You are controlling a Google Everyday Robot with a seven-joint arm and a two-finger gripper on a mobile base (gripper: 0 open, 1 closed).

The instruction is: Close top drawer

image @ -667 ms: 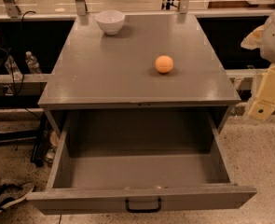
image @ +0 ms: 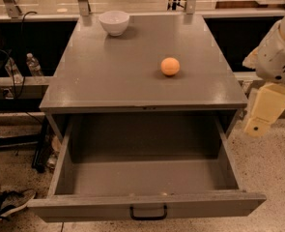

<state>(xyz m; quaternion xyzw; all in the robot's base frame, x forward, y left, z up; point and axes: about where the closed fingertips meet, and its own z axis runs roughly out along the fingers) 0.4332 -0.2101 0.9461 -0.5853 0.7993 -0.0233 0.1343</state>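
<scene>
Since the earlier frame, the arm [image: 277, 52] has come lower and slightly closer to the right side of the cabinet [image: 122, 76]. The gripper [image: 263, 111], a cream-coloured block at the end of the arm, now hangs just off the cabinet's front right corner, level with the cabinet's top edge. It touches nothing. The cabinet, the things on it and the drawer have not shifted.

The top drawer [image: 205, 208] stands pulled far out of the cabinet front, toward the camera. Its grey floor and side walls are in full view. The black bar handle [image: 148, 212] sits at the centre of the flat front panel, well apart from the gripper.

A white bowl [image: 114, 22] stands near the back left of the cabinet top. An orange ball [image: 170, 66] lies right of centre on the same surface.

Hidden or unclear:
- The arm is cut off by the right edge of the view; only a white segment and the cream block show.
- The gripper is spread open, though its fingers are hard to make out.
- The open drawer hides the cabinet front beneath it, so any lower drawers are out of sight.
- Left of the cabinet, a clear bottle [image: 33, 64] stands in shadow, and a shoe [image: 7, 202] is partly cropped at the lower left.
</scene>
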